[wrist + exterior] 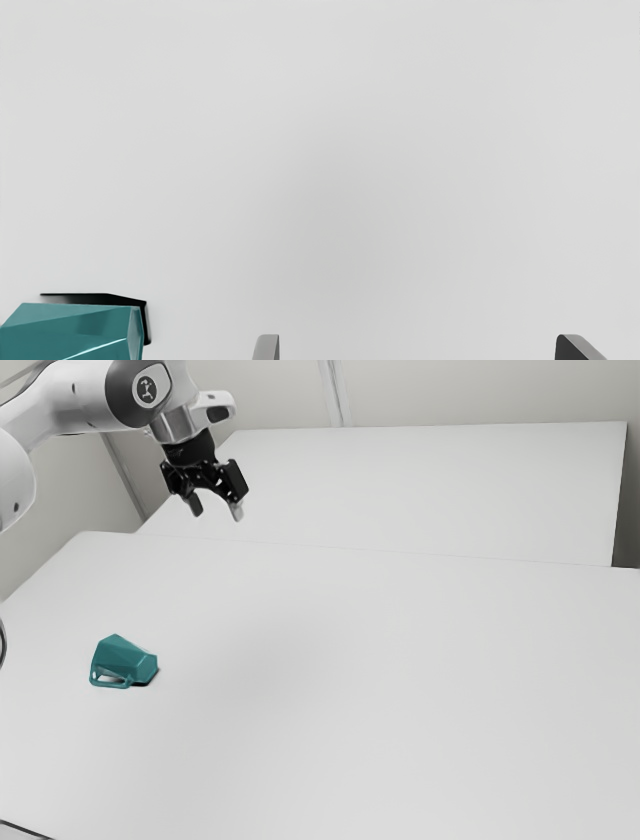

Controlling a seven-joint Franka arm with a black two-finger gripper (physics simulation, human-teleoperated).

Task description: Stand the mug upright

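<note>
Exterior view, at left: the mug (125,661) lies sideways, perhaps light, stiff, slippery; better grip its middle. Claw (217,513) is spread.

A white table (380,690) carries a teal mug (125,659) on its side.

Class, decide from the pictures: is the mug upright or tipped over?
Tipped: the mug lies on its side, its handle against the table.
</note>
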